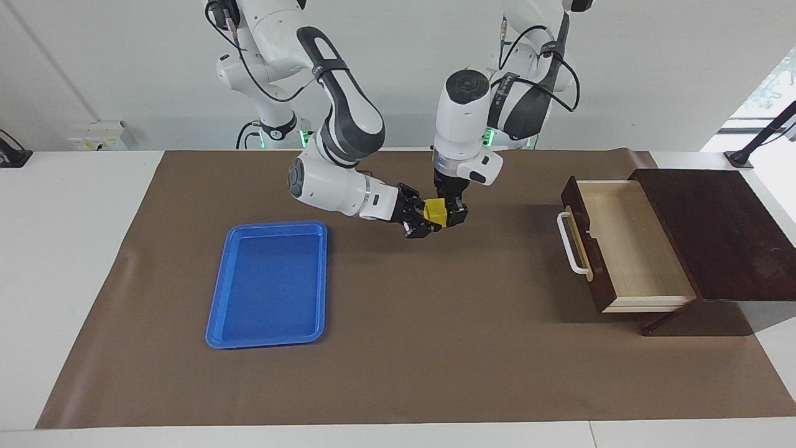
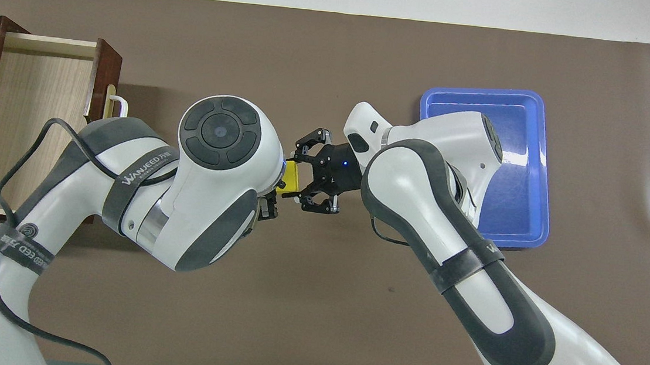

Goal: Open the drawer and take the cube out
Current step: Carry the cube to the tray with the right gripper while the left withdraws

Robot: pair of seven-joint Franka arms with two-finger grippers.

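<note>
Where both hands meet, smooth yellow cube (image 1: 435, 212), boxy pale-wood drawer (image 1: 628, 246).

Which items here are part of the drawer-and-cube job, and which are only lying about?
Job: drawer, pulled open; cube, held in the right gripper over the mat, left gripper open around it.
Lying about: blue tray; brown mat.

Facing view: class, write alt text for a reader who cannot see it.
Mid-air over the brown table mat, the left pincer and right pincer meet at a small bright yellow cube. A dark wooden drawer stands open and empty toward the left arm's end, a blue plastic tray toward the right arm's.
</note>
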